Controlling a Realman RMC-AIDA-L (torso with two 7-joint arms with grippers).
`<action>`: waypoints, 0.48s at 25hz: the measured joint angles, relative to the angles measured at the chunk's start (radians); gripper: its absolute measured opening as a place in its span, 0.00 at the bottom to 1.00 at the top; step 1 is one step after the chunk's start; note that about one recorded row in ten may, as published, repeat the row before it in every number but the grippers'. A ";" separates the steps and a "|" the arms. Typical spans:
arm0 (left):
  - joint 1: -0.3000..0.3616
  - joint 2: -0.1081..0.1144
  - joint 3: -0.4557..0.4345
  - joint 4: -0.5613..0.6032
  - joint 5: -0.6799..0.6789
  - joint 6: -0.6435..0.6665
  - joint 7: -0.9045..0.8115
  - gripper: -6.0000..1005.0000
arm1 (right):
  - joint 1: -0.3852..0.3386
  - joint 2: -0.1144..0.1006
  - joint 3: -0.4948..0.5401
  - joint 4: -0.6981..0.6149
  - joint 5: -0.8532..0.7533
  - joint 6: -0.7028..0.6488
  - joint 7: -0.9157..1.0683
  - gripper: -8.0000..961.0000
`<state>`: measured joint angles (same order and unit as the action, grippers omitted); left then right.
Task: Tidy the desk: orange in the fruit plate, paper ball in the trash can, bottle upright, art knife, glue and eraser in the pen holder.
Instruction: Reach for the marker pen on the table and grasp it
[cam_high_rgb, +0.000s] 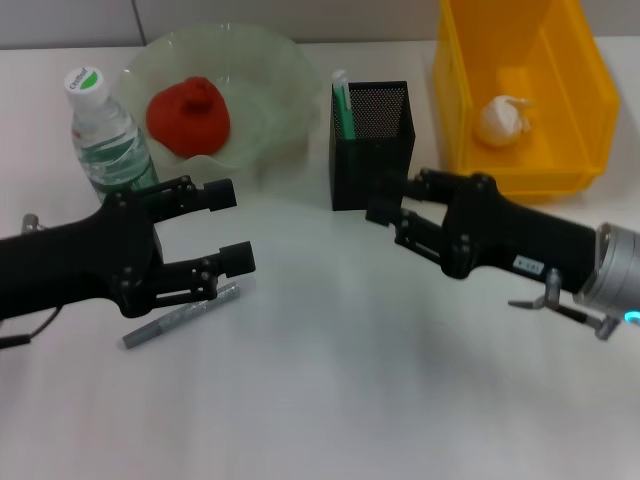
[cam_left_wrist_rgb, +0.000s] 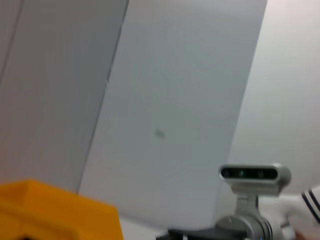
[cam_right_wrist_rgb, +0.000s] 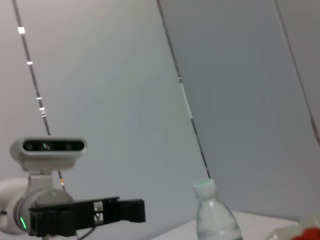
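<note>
Left gripper (cam_high_rgb: 228, 227): your left arm reaches in from 9 o'clock, fingers spread wide, holding nothing, well above the knife.
Right gripper (cam_high_rgb: 388, 212): comes in from 3 o'clock, tip just beside the holder's front; its fingers stand part open.
Knife (cam_high_rgb: 180, 318): flat on the table (cam_high_rgb: 330, 400) at 8 o'clock.
Holder (cam_high_rgb: 372, 143): centre-back, a green stick, probably the glue, standing inside.
Bottle (cam_high_rgb: 106, 137): upright at 10 o'clock.
Plate (cam_high_rgb: 262, 80): at 11 o'clock, holding the reddish orange (cam_high_rgb: 190, 115).
Bin (cam_high_rgb: 560, 110): yellow, at 2 o'clock, paper ball (cam_high_rgb: 503, 120) inside.
</note>
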<state>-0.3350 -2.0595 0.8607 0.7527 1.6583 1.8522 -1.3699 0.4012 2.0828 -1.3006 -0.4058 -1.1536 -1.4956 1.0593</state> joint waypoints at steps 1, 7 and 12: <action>0.000 0.000 0.000 0.000 0.000 0.000 0.000 0.77 | 0.000 0.000 0.000 0.000 0.000 0.000 0.000 0.39; -0.063 -0.006 0.033 0.245 0.165 -0.001 -0.291 0.77 | -0.016 0.001 0.020 0.042 0.005 0.003 -0.010 0.39; -0.146 -0.008 0.145 0.392 0.335 -0.056 -0.557 0.77 | -0.023 0.002 0.036 0.059 0.008 0.002 -0.026 0.39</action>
<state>-0.4805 -2.0673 1.0057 1.1443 1.9930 1.7963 -1.9267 0.3787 2.0850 -1.2649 -0.3473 -1.1460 -1.4933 1.0336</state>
